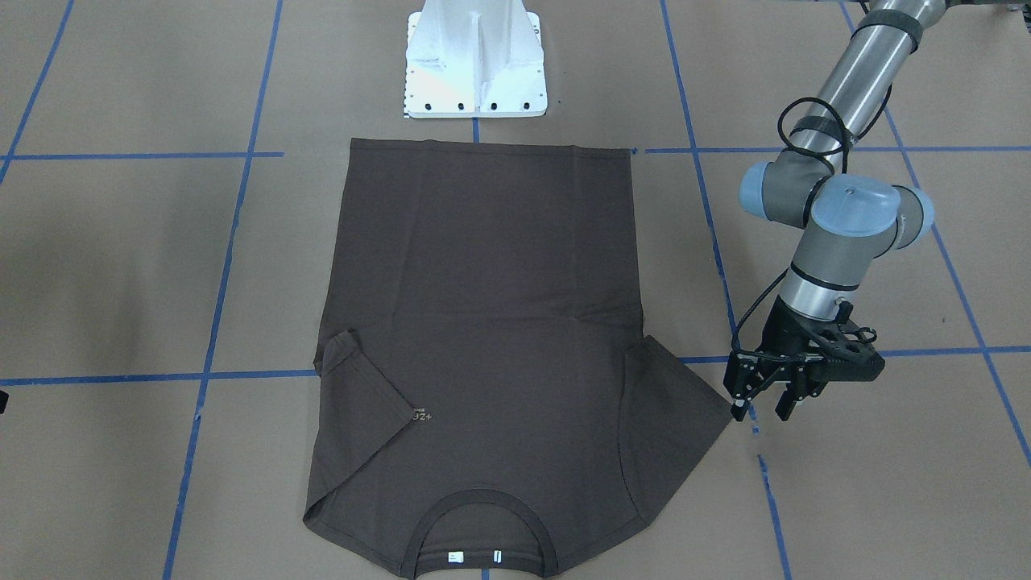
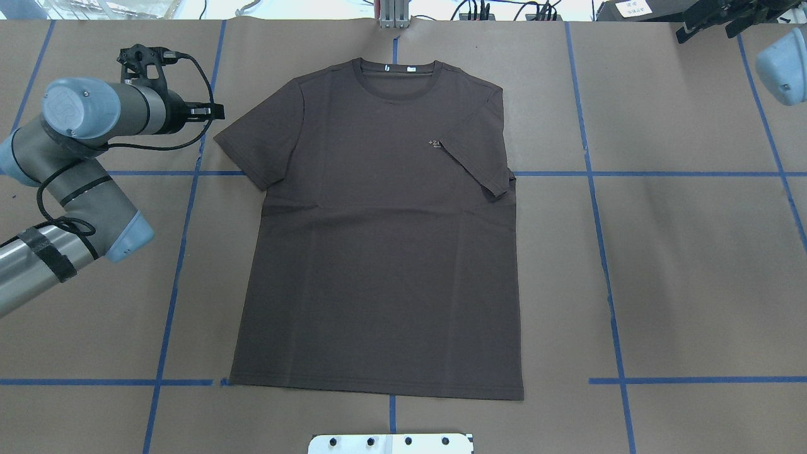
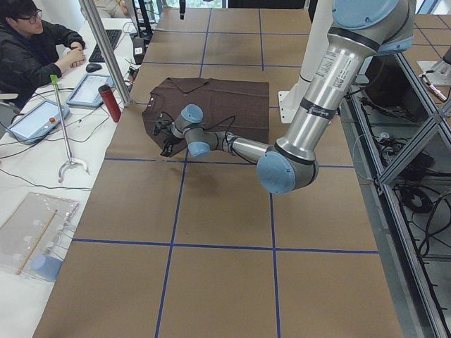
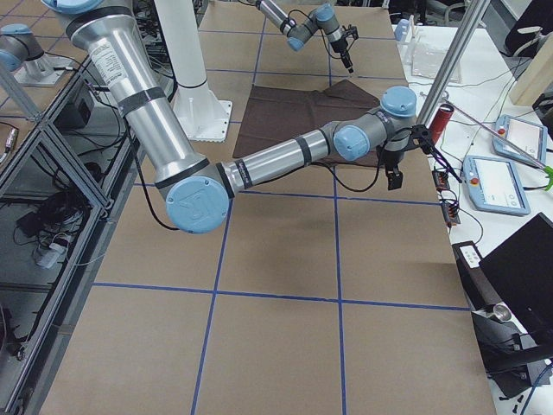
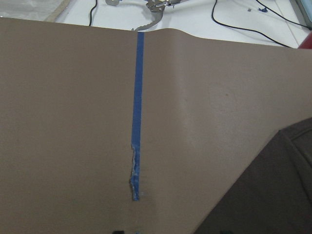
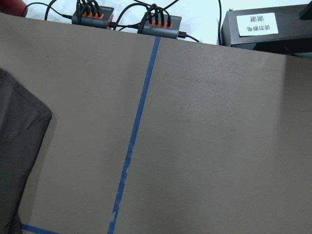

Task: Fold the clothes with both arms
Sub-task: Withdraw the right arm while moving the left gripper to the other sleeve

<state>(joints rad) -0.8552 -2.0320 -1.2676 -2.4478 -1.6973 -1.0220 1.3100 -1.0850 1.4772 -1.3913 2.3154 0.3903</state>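
The table (image 2: 693, 265) in front of me is covered with brown paper, and blue tape lines (image 2: 595, 189) divide it into a grid. The dark brown T-shirt (image 2: 378, 252) lies flat on the middle of it, chest side up. Its hem is near my white pedestal (image 1: 475, 64) and its neck points to the far edge.

My left arm (image 1: 838, 242) reaches out over the table on my left side of the shirt, bent at the wrist. My right arm (image 4: 276, 160) stretches towards the far edge of the table on the other side, well apart from the cloth.

The sleeve on my left (image 1: 685, 403) is spread out flat on the paper. The sleeve on my right (image 2: 479, 151) is folded inward and lies over the chest.

My left gripper (image 1: 760, 403) points down at the paper, just beside the tip of the spread sleeve. Its two fingers stand apart with a clear gap and nothing is between them — whether one finger touches the cloth I cannot tell. My right gripper (image 4: 393, 177) also hangs above bare paper, but the pictures do not show me how wide it is.

The ribbed collar (image 2: 397, 82) makes a round curve at the far end. The pale lettering (image 2: 435, 144) on the chest is partly covered by the folded sleeve. Two small white tags (image 2: 412, 67) sit inside the neck.
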